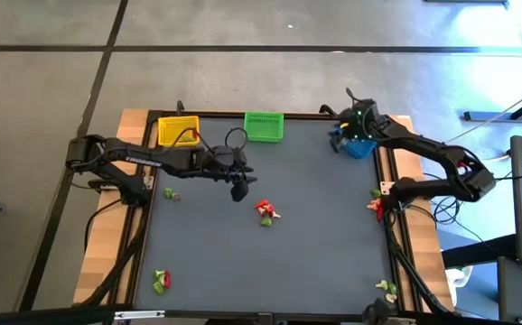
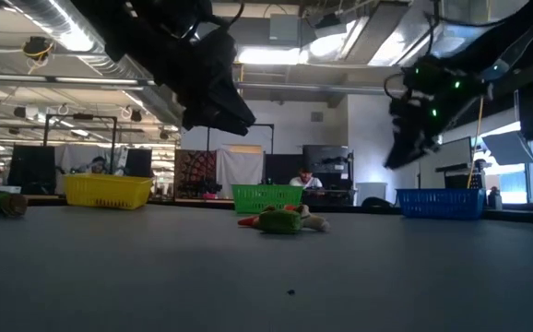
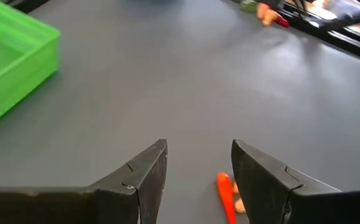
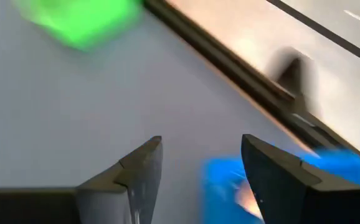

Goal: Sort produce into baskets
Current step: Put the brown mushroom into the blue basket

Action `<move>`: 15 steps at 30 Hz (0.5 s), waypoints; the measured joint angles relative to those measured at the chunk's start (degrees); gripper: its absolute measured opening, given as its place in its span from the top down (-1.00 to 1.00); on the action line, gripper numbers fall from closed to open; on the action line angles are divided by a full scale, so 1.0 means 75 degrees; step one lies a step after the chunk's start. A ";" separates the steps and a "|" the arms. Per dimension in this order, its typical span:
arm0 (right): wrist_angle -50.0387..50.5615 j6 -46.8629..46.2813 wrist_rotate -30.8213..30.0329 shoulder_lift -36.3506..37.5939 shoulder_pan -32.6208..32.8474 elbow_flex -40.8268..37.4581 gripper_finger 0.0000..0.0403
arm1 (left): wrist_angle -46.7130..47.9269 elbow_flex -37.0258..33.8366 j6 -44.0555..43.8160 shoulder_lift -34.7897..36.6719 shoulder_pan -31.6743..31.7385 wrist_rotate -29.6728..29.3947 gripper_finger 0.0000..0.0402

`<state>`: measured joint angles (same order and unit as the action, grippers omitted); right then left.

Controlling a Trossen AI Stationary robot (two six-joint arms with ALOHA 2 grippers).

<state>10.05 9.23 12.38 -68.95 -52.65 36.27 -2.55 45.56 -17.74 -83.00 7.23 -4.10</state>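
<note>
Both grippers stand spread and carry nothing. Left gripper (image 1: 239,190) hangs over the middle of the dark grey table (image 1: 315,253), its open jaws just short of a small cluster of red, green and cream toy produce pieces (image 1: 265,211); its wrist view shows an orange-red piece (image 3: 225,194) lying between the fingertips on the tabletop. Right gripper (image 1: 344,135) hovers above the blue plastic mesh basket (image 1: 358,147) at the far right corner, jaws apart, with a pale piece (image 4: 248,198) showing below them inside the blue basket in its wrist view.

My judgement is that the sorting is at an early stage. The green mesh basket (image 1: 264,126) and the yellow mesh basket (image 1: 178,130) sit along the far edge, and the yellow one holds a small piece while the green one looks empty. Loose produce is scattered widely: a green piece near the left edge (image 1: 169,193), a green-and-red clump at the near left corner (image 1: 161,281), a red-and-cream clump at the right edge (image 1: 375,204), and a pale clump at the near right corner (image 1: 387,289). All of that is left to do.

White lettering on the left arm (image 1: 139,162) reads as "TROSSEN", though it is small.
</note>
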 joint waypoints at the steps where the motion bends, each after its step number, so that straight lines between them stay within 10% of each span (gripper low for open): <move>1: -0.0017 0.0000 0.0438 0.0107 0.0160 0.0005 -0.09 | -0.0039 0.0000 0.0045 -0.0023 -0.0068 0.0003 0.13; 6: -0.0112 0.0014 0.2082 0.0317 0.1150 0.0006 -0.06 | -0.0230 0.0009 0.0072 -0.0163 -0.0391 0.0015 0.13; 15: -0.0159 0.0202 0.2092 0.0315 0.3008 0.0006 -0.04 | -0.0345 0.0009 -0.0255 -0.0835 -0.0809 0.0014 0.13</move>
<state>8.86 10.75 28.08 -66.59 -30.09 36.32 -5.14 45.63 -19.65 -89.26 1.16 -3.99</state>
